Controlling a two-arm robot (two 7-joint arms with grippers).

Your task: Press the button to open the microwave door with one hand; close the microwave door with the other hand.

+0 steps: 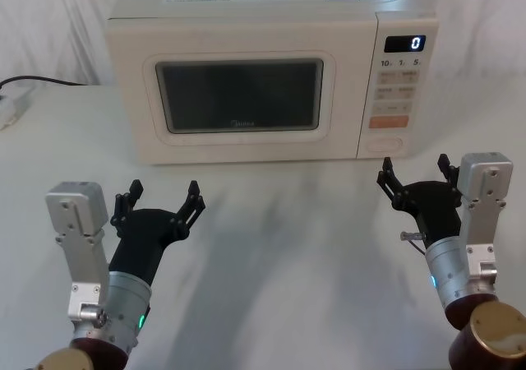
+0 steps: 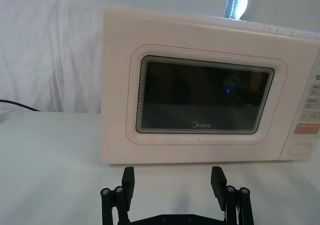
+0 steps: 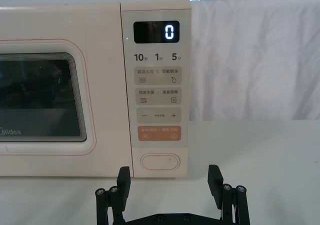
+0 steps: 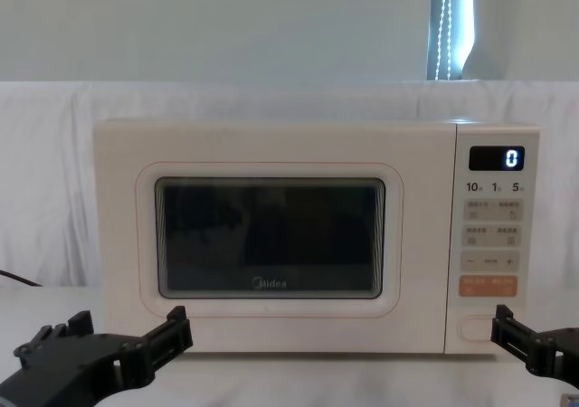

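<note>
While the microwave door point(image 1: 238, 99) sits shut at the worktop's point(image 1: 279, 247) far edge, both open claws, left claw point(image 1: 160, 197) and right claw point(image 1: 415, 175), hover apart before it, the right facing the button point(image 3: 159, 162).

both arms reach forward, low over the table, wrists roughly level. the left gripper point(image 1: 160, 199) sits on the left side, its black fingers point(image 2: 128, 180) spread wide apart and holding nothing. the right gripper point(image 1: 415, 175) sits on the right side, a little farther forward, its fingers point(image 3: 215, 179) likewise spread open and empty
</note>
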